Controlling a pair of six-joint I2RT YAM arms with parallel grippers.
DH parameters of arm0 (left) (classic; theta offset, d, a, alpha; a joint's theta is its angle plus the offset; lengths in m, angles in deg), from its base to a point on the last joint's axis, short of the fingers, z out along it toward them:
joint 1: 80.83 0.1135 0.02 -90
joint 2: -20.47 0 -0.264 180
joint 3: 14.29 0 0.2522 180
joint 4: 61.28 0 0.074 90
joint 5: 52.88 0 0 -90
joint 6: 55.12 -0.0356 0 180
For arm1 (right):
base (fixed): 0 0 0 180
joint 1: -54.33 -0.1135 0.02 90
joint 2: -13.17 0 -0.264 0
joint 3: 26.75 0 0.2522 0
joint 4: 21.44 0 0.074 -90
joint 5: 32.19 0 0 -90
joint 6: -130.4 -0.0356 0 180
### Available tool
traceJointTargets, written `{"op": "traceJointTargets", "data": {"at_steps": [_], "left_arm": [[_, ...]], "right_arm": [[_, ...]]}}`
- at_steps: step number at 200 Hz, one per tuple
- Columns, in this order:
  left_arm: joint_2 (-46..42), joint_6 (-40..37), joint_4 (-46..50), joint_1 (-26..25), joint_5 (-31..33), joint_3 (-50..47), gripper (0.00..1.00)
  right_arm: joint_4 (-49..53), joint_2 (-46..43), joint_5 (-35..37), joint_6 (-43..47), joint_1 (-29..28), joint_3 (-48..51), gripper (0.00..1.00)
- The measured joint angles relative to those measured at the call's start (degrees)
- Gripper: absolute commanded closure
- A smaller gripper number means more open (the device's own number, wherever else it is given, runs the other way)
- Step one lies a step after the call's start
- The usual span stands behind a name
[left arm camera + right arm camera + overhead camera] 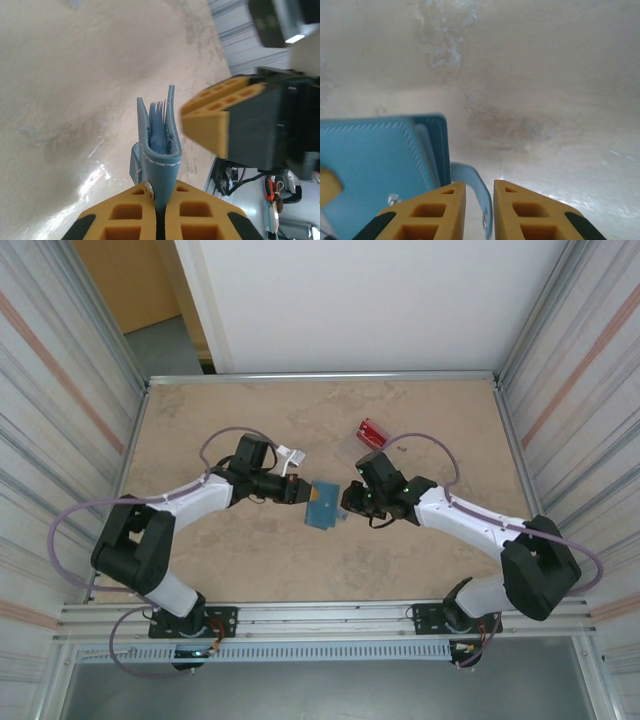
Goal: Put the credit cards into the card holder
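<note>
The top view looks down from above and behind both arm bases over the whole counter (250,430). Each wrist view sits close behind its own fingers, the left fingers (120,215) and right fingers (427,210), low over the counter. All three share the wallet (323,505).

Both arms bent inward toward each other. The left pincer (160,188) clamped the card holder (161,150); the right pincer (479,185) stood slightly parted.
</note>
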Motion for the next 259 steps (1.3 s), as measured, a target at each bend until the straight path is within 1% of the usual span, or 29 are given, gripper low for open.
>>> {"op": "traceJointTargets", "data": {"at_steps": [43, 70, 80, 102, 129, 146, 178, 220, 259], "left_arm": [[2.62, 1.05, -1.79, -2.36, 1.86, -0.44, 1.0], [4.02, 1.33, -2.54, -2.95, 2.58, -0.44, 1.0], [4.72, 1.53, -2.71, -2.95, 3.06, -0.46, 1.0], [6.43, 2.27, -2.99, -2.95, 3.91, -0.57, 1.0], [8.11, 2.91, -2.97, -2.95, 4.92, -0.68, 1.0], [8.52, 3.08, -2.97, -2.95, 5.38, -0.68, 1.0], [9.64, 3.06, -2.89, -2.93, 6.03, -0.61, 1.0], [9.99, 3.06, -2.93, -2.86, 6.6, -0.63, 1.0], [9.99, 3.06, -2.95, -2.82, 6.75, -0.68, 1.0]], "right_arm": [[4.63, -8.39, 2.01, -0.24, 0.66, 4.0, 0.77], [4.09, -10.69, 1.97, -1.62, 0.22, 4.17, 0.83], [3.32, -9.97, 1.66, -2.32, -0.33, 4.15, 0.88], [1.53, -5.92, 1.18, -2.99, -2.21, 3.98, 0.92], [0.33, 1.99, -0.61, -3.02, -4.04, 2.03, 0.95], [-0.26, 5.09, -1.46, -3.02, -4.72, 0.74, 0.96], [-1.66, 7.58, -2.69, -3.21, -5.03, 0.48, 0.97], [-1.95, 10.01, -2.89, -3.89, -3.82, 0.31, 0.97], [0.74, 10.73, -2.21, -4.04, -3.91, -2.67, 0.97]]}}
